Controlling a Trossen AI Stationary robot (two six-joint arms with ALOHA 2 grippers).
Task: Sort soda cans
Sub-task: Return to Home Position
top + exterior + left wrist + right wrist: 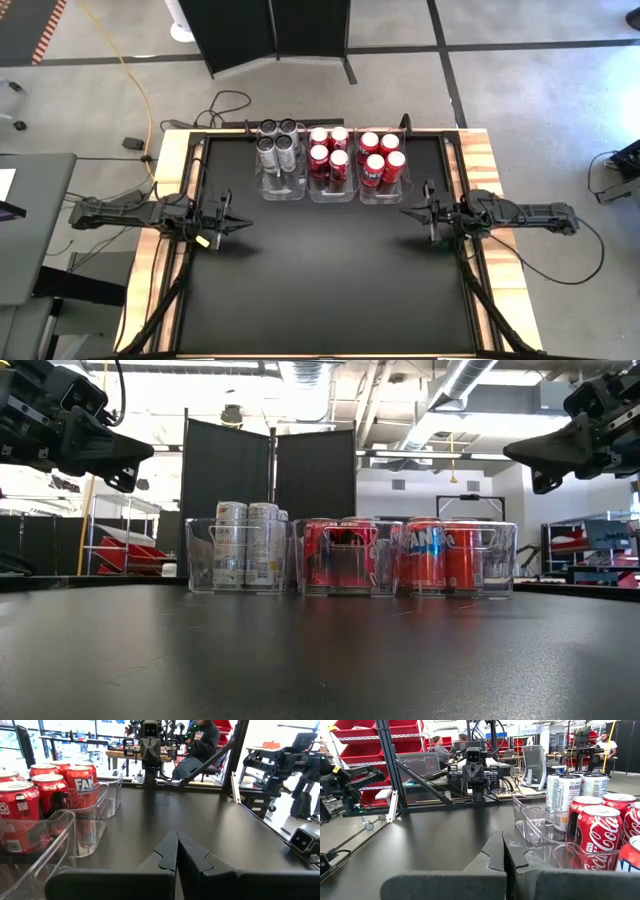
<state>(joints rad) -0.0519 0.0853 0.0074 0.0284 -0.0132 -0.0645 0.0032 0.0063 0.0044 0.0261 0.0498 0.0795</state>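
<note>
While both arms hover over the left and right edges of the table [320, 290], the left pincer [244, 226] and the right pincer [404, 210] are each fully closed and hold nothing. Side by side at the table's far edge stand three clear bins [332, 193]: silver soda cans [278, 146] fill the left one, red soda cans [329, 152] the middle and right ones.

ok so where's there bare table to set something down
The whole mat in front of the bins is bare, between the left end effector and right end effector. Narrow strips flank the bin row. Crowded: the bins, packed with cans.
</note>
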